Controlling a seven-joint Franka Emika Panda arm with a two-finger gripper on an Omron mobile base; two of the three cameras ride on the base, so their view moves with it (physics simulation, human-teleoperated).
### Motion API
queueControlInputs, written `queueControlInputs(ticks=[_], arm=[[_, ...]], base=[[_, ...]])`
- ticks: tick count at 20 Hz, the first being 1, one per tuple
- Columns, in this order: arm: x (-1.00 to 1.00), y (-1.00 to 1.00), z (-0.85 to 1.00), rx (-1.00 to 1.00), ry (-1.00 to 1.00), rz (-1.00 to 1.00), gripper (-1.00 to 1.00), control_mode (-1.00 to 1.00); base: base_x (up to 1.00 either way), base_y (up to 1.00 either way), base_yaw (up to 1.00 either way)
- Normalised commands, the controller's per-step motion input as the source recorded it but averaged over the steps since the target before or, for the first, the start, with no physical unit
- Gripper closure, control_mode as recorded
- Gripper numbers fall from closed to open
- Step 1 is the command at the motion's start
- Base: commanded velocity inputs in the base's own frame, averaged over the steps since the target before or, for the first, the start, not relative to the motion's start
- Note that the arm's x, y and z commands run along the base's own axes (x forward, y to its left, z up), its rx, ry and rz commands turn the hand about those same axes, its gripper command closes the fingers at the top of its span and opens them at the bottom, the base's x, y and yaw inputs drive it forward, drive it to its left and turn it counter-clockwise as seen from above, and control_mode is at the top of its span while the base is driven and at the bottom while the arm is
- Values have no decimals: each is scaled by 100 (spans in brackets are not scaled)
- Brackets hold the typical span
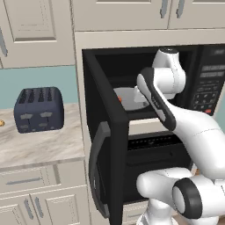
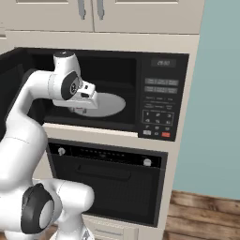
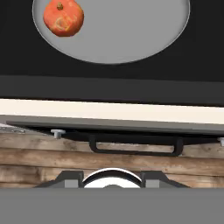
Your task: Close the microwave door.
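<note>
I see the door (image 1: 107,145) standing wide open, swung out to the left of the microwave (image 2: 161,96) and edge-on to my left base camera, its curved bar handle (image 1: 97,169) on the side facing away from the cavity. Inside the cavity a grey turntable (image 2: 105,104) carries an orange fruit (image 3: 64,17) near one edge. My arm reaches up in front of the opening, and the gripper (image 2: 86,105) sits at the mouth of the cavity, over the turntable, apart from the door. I cannot tell how far the fingers are spread (the tips barely show in the hand view). Below the microwave is the black oven (image 2: 112,183), with its bar handle (image 3: 135,146) and small knobs. Left of the door, a dark toaster (image 1: 38,109) stands on the counter (image 1: 39,147).
</note>
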Motion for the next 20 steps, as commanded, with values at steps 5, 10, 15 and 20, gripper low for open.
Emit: queueControlInputs(ticks=[5,10,15,20], arm=[[-51,-6,3,3,-7,0,-100,-100],[-85,-1,51,1,-19,0,-100,-100],[-92,0,77,0,-20,0,-100,-100],[-100,0,33,0,-29,-1,-100,-100]], base=[[0,0,0],[0,0,0],[0,0,0],[0,0,0]])
